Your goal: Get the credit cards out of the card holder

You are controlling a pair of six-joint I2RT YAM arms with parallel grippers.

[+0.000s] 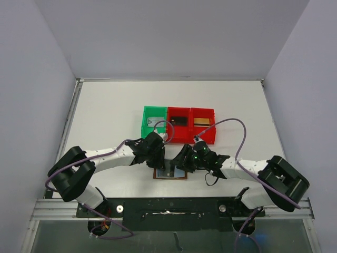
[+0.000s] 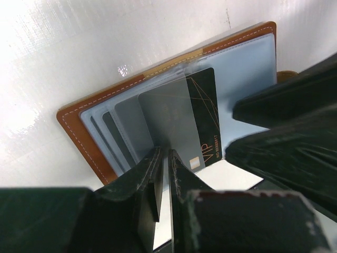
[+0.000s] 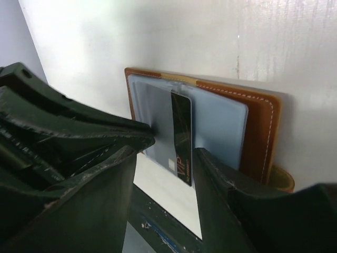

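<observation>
The card holder (image 2: 71, 124) is stitched brown leather with smooth translucent sleeves (image 2: 247, 68); the black card (image 2: 208, 116) looks glossy.

The card holder (image 1: 170, 173) lies open on the worktop (image 1: 105, 116) at the lower centre of the top view, just above the arms' bases. Further up the frame, near its centre, three bins stand in a touching row: left bin (image 1: 155, 132), middle bin (image 1: 179, 138), right bin (image 1: 203, 138). Loose cards (image 1: 179, 119) lie in them, one in each. The left claw (image 1: 164, 166) reaches onto the card holder from the upper left, the right claw (image 1: 179, 164) from the upper right, and the two are close together. In the left wrist view a credit card (image 2: 205, 121) sticks partly out of a sleeve (image 2: 168, 116) toward the right of the frame. The left claw pinches that sleeve's lower edge, and the right claw's fingers (image 2: 274, 153) lie just right of the credit card.
</observation>
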